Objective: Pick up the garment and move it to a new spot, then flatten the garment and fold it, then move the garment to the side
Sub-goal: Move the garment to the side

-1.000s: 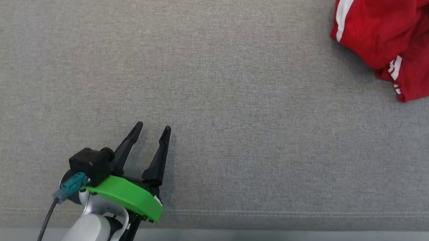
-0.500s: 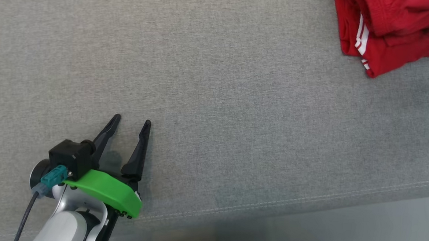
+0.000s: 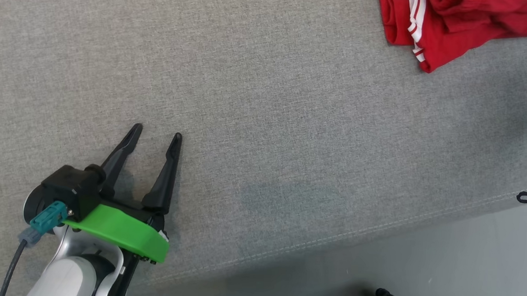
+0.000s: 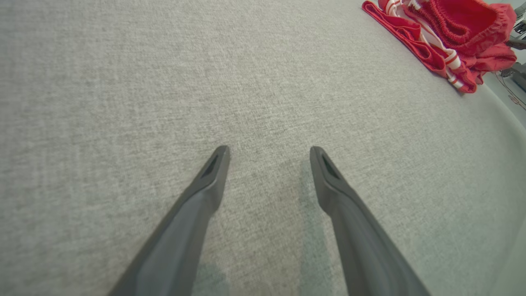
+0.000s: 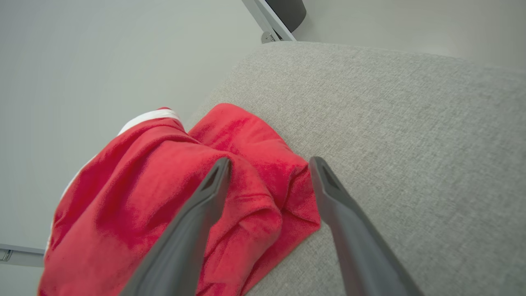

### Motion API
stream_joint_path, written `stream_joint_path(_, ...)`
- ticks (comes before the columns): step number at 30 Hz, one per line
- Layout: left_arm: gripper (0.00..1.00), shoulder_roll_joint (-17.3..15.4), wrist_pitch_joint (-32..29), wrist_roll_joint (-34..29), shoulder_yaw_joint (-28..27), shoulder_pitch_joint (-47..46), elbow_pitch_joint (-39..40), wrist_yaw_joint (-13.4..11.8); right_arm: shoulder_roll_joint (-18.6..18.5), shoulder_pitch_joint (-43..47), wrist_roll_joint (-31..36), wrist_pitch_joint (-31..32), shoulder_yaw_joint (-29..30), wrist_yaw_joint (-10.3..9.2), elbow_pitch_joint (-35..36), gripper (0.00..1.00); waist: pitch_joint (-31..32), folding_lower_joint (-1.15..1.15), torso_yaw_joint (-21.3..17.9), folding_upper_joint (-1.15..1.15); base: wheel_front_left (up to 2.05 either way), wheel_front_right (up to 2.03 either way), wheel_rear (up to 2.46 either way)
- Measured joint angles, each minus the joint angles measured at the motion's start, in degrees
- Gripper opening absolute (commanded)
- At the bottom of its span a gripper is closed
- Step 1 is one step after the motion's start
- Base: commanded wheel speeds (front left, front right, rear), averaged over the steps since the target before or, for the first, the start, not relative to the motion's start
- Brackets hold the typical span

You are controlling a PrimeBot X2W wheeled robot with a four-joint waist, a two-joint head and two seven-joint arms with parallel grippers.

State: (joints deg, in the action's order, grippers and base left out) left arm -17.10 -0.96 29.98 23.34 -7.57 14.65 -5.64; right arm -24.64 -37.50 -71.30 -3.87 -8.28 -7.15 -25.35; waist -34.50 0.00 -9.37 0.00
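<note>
**Right gripper [image 5: 270, 161] open above the bunched garment [image 5: 164, 185]**

Right gripper's jaws stand wide apart. Its two fingers [image 5: 193, 222] hang just over the red, white-striped garment, with cloth showing below and between them but nothing pinched. The garment lies in a loose, rumpled heap at the far right corner of the grey surface [image 3: 292, 122]. Part of it seems to overhang the edge, with the floor [image 5: 102, 61] beyond. From the head view it sits at the upper right, well apart from the left gripper [image 3: 157, 130].

Judged from how it lies, the garment is at the side of the surface, yet it is neither flat nor neatly folded: layers overlap and the waistband is crumpled. Either the flattening and folding are not yet done, or the fold is a rough one; the pictures cannot settle which.

Left gripper rests low over the bare surface near its front seam. Its jaws are apart and empty, and its fingers point away from the robot, tilted slightly right. The right arm reaches far out, with its wrist tipped down toward the corner.
</note>
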Motion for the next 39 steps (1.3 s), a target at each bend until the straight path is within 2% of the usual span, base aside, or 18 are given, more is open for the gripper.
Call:
stream_joint_path(7,1.00,0.8,0.0,0.1,-0.1,-0.1,0.4,0.0,-1.1,-0.1,5.3,-2.5,-3.5,0.00,-1.9,1.00,0.2,0.00,-0.4,0.00,0.00,0.00,0.00)
stream_joint_path(12,1.00,2.2,-0.5,0.6,0.3,-0.1,-0.4,-0.3,-3.6,-0.1,9.7,-6.4,-4.3,0.00,-0.2,1.00,1.2,0.00,0.4,0.00,0.00,0.00,0.00)
stream_joint_path(15,1.00,3.2,-0.5,1.0,0.6,-0.1,-1.1,-0.4,-6.3,-0.2,13.2,-8.4,-5.0,-0.01,1.5,1.00,2.1,0.00,1.4,0.00,0.00,0.00,0.00)
stream_joint_path(19,1.00,3.7,-0.5,1.1,1.0,0.0,-1.5,-0.4,-8.1,-0.8,17.6,-8.4,-7.3,-0.01,1.8,1.00,2.8,0.00,2.6,0.00,0.00,0.00,0.00)
stream_joint_path(25,1.00,5.4,-0.5,1.6,1.9,-0.1,-2.2,-0.4,-5.5,-1.7,19.4,-7.6,-10.6,-0.02,-0.9,1.00,3.7,0.00,4.9,0.00,0.00,0.00,0.00)
stream_joint_path(28,1.00,5.7,-0.5,1.6,2.4,-0.1,-2.5,-0.4,-4.2,-1.7,19.3,-6.6,-10.7,-0.02,-3.2,1.00,4.1,0.00,6.2,0.00,0.00,0.00,0.00)
stream_joint_path(34,1.00,5.8,0.1,1.9,2.2,-0.1,-3.4,-0.4,-4.1,-1.7,19.7,-6.1,-9.4,-0.03,-9.8,1.00,4.6,0.00,8.7,0.00,0.00,0.00,0.00)
stream_joint_path(39,1.00,6.5,1.6,2.3,1.3,0.0,-4.9,-0.4,-2.1,-1.7,20.5,-7.0,-9.4,-0.04,-10.9,1.00,5.9,0.00,9.8,0.00,0.00,0.00,0.00)
